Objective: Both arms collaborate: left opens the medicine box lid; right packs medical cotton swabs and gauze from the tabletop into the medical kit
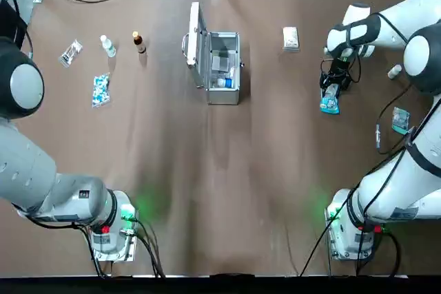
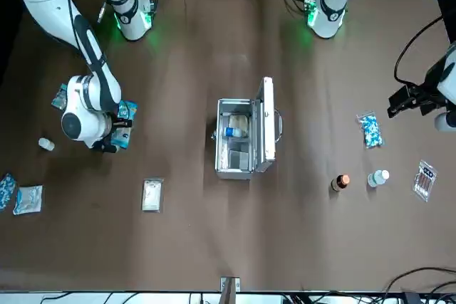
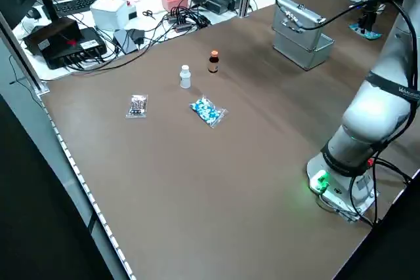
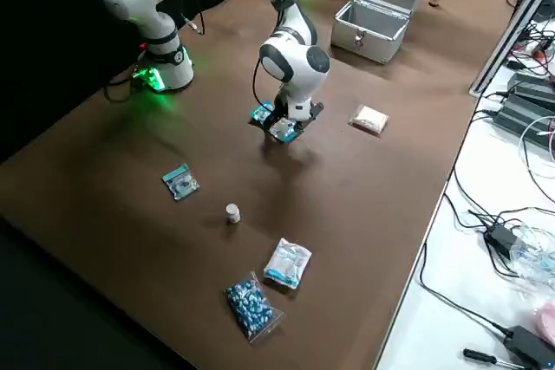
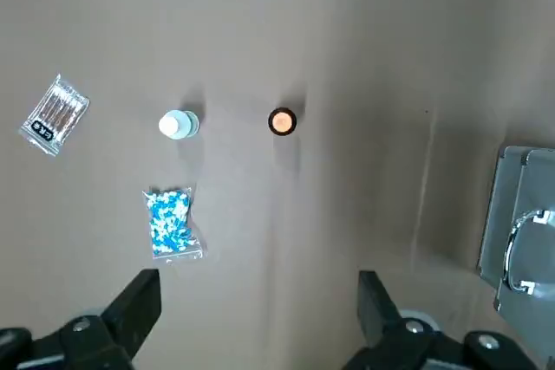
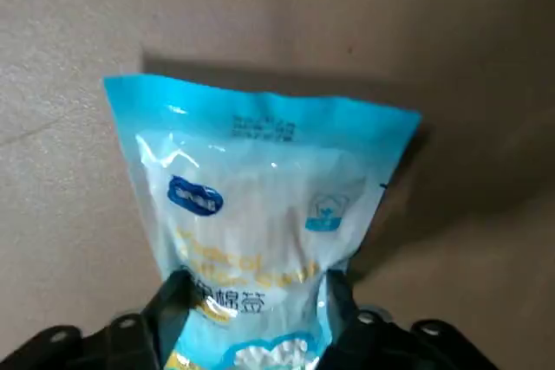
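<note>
- swabs packet [image 6: 260, 188] is a crinkly blue-and-white pouch, blue strip across one end
- right gripper's [image 6: 256, 290] got it between its fingers, still pretty wide, out on the robot's right, well apart from the open case [image 1: 224, 67]
- packet sticks out past the fingertips
- left gripper [image 5: 258, 283]: spread wide, nothing in it, over the table's left side

Silver medicine box [image 1: 223, 94], lid [image 1: 195, 39] open; blue-white swab packet [image 6: 260, 205] between right hand's open fingers; white gauze [image 1: 291, 38] flat.
</note>
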Available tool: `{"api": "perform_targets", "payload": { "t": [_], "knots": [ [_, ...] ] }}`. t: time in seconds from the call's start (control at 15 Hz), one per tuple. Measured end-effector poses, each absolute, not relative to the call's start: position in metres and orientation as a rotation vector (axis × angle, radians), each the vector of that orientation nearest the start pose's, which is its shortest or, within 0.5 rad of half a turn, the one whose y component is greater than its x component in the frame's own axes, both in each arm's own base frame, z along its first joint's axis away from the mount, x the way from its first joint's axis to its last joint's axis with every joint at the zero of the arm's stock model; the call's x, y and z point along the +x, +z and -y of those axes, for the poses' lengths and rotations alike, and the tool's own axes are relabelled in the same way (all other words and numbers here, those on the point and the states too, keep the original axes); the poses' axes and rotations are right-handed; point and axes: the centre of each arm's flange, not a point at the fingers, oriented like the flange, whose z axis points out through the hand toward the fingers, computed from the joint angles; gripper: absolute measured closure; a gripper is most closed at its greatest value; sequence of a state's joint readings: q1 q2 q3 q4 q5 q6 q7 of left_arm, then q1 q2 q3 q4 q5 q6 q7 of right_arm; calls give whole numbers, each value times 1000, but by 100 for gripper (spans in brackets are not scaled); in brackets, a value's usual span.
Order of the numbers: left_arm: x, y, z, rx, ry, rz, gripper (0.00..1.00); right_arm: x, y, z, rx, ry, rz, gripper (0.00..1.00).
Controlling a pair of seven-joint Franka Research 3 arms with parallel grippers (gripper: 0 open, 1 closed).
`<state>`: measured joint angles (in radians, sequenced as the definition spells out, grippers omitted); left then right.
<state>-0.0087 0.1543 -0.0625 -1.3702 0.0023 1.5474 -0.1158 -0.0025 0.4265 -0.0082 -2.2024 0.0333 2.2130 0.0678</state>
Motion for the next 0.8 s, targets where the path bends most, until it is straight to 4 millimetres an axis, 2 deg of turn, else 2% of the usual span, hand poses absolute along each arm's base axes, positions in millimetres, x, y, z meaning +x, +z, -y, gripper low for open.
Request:
{"api": "perform_targets", "payload": {
  "t": [0.13,0.4,0.53,0.67,0.8],
  "knots": [
    [599,628,40,-3150,-36,71,0,503,158,3,-3063,649,-156,32],
    [599,628,38,-3150,-41,75,0,504,161,3,-3062,663,-168,67],
    [600,629,38,-3150,-47,76,0,505,164,-1,-3066,674,-219,80],
    [600,629,38,-3150,-49,76,0,506,166,-14,-3072,703,-234,82],
    [600,629,38,-3150,-50,76,0,521,180,-42,-3090,696,-186,85]
  ]
}}
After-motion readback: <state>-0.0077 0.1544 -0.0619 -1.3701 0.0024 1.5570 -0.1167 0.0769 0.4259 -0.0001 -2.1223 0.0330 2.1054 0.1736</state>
